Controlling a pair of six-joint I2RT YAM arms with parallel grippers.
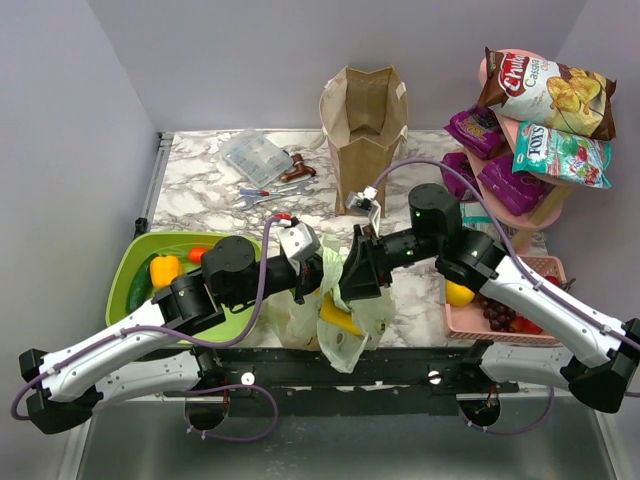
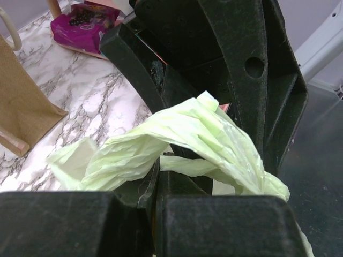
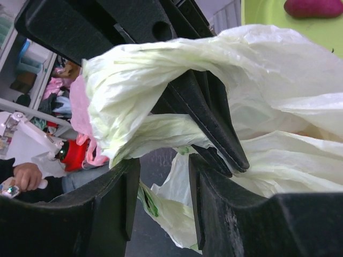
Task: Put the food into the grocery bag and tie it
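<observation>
The thin, crinkly pale green plastic carrier bag (image 1: 347, 338) sits slumped at the near edge of the white marble-patterned table (image 1: 200, 190), right between the two arms. A yellow banana (image 1: 338, 320) shows through its film. The left gripper (image 2: 155, 172) is clamped tight on a twisted strand of the bag's top, with plastic bunched up over its closed fingers. The right gripper (image 3: 163, 168) is pushed in against it from the other side. Its jaws stand apart, and the film is draped across the gap rather than pinched. From here I can't tell whether the plastic touches its pads. Off to the left, a yellow-orange bell pepper (image 1: 165, 268) lies in a lime green plastic tub (image 1: 122, 262). A stiff brown paper bag (image 1: 363, 130) stands upright at the back of the table.
</observation>
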